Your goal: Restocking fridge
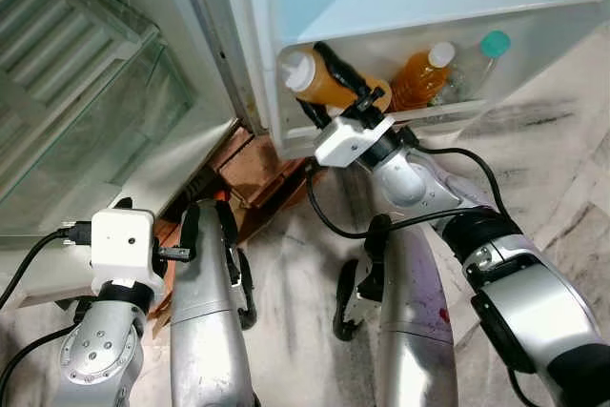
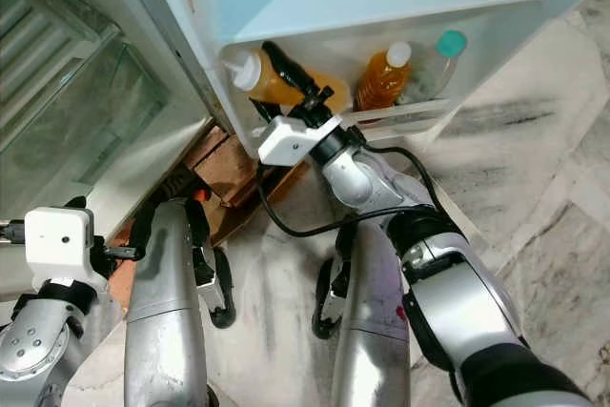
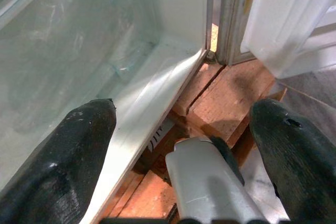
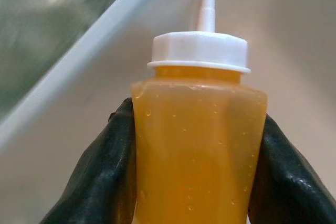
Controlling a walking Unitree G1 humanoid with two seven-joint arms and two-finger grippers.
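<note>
Right gripper (image 1: pixel 335 71) is reaching up into the white door shelf (image 1: pixel 448 111) of the open fridge and clamping a translucent squeeze bottle of orange sauce with a white nozzle cap (image 1: pixel 307 80). The bottle is tilting: its long axis is running slantwise, the nozzle end pointing up and toward the robot's left, toward the hinge side of the door, the base lying lower toward the robot's right inside the shelf. In the right wrist view the bottle (image 4: pixel 199 145) is sitting squarely between the two black fingers (image 4: pixel 110 182), one pressing each flank just below the cap, the nozzle pointing up, across the finger line. Fingers are closed to the bottle's width.

Further along the same shelf toward the robot's right, an orange drink bottle with a white cap (image 1: pixel 422 76) is standing beside a clear bottle with a teal cap (image 1: pixel 481 62), both apart from the gripper.

Left gripper (image 3: pixel 178 145) is hanging low beside the fridge's glass-fronted drawer (image 3: pixel 79 61), fingers spread wide and holding nothing, above reddish wooden blocks (image 3: pixel 220 103) under the fridge. The floor is marble tile (image 1: pixel 562 169).
</note>
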